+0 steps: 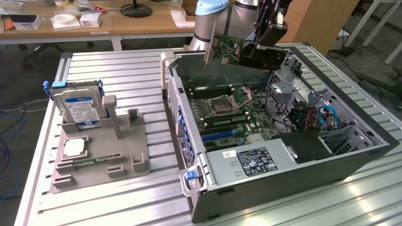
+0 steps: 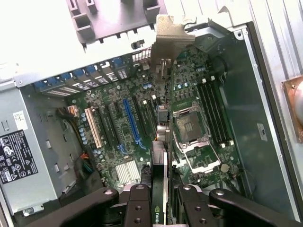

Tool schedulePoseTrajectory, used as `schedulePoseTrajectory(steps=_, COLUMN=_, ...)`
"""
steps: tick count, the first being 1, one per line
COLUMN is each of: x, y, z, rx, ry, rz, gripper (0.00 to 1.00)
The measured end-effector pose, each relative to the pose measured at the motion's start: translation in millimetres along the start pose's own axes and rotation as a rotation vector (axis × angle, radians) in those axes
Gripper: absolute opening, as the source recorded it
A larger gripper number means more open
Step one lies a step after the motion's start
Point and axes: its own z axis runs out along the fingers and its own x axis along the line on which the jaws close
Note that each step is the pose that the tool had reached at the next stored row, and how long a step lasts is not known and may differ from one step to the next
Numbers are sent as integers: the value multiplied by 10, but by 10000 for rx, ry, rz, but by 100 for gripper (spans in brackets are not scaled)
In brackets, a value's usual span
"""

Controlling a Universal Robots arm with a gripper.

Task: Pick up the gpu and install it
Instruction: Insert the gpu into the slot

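Wrist view: gripper [image 2: 163,196] clamps gpu [image 2: 159,158]; NVIDIA logo readable.

The slatted table [image 1: 113,70] bears an open computer case [image 1: 283,188] and grey fixture [image 1: 125,153].

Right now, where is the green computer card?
In the exterior view the gpu hangs in the robot's hand near the top middle, above the far end of the open computer case and its motherboard.
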Motion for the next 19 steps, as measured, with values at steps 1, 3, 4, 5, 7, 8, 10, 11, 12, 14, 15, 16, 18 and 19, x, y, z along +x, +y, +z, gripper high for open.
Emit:
schedulePoseTrajectory(steps=1, x=0, y=0, z=0, rx=-4, ry=2, rz=-63, gripper=26)
schedulePoseTrajectory(steps=3, x=1, y=0, z=0, rx=-16, ry=5, rz=-267, gripper=26)
schedulePoseTrajectory(steps=4, x=0, y=0, z=0, rx=-20, ry=7, rz=-336, gripper=26)
schedulePoseTrajectory(steps=5, x=1, y=0, z=0, rx=-25, ry=7, rz=-411, gripper=26)
schedulePoseTrajectory(steps=7, x=1, y=0, z=0, rx=-34, ry=9, rz=-566, gripper=26)
schedulePoseTrajectory(steps=8, x=1, y=0, z=0, rx=-39, ry=10, rz=-635, gripper=26)
schedulePoseTrajectory(steps=10, x=1, y=0, z=0, rx=-48, ry=11, rz=-772, gripper=26)
schedulePoseTrajectory(steps=11, x=1, y=0, z=1, rx=-52, ry=13, rz=-872, gripper=26)
schedulePoseTrajectory(steps=12, x=1, y=0, z=1, rx=-58, ry=16, rz=-972, gripper=26)
schedulePoseTrajectory(steps=14, x=1, y=0, z=0, rx=-69, ry=25, rz=-1173, gripper=26)
schedulePoseTrajectory(steps=15, x=1, y=0, z=0, rx=-74, ry=29, rz=-1262, gripper=26)
schedulePoseTrajectory(steps=16, x=1, y=0, z=0, rx=-76, ry=31, rz=-1309, gripper=26)
schedulePoseTrajectory(steps=18, x=1, y=0, z=0, rx=-87, ry=38, rz=-1509, gripper=26)
schedulePoseTrajectory(steps=19, x=1, y=0, z=0, rx=-91, ry=41, rz=-1585, gripper=26)
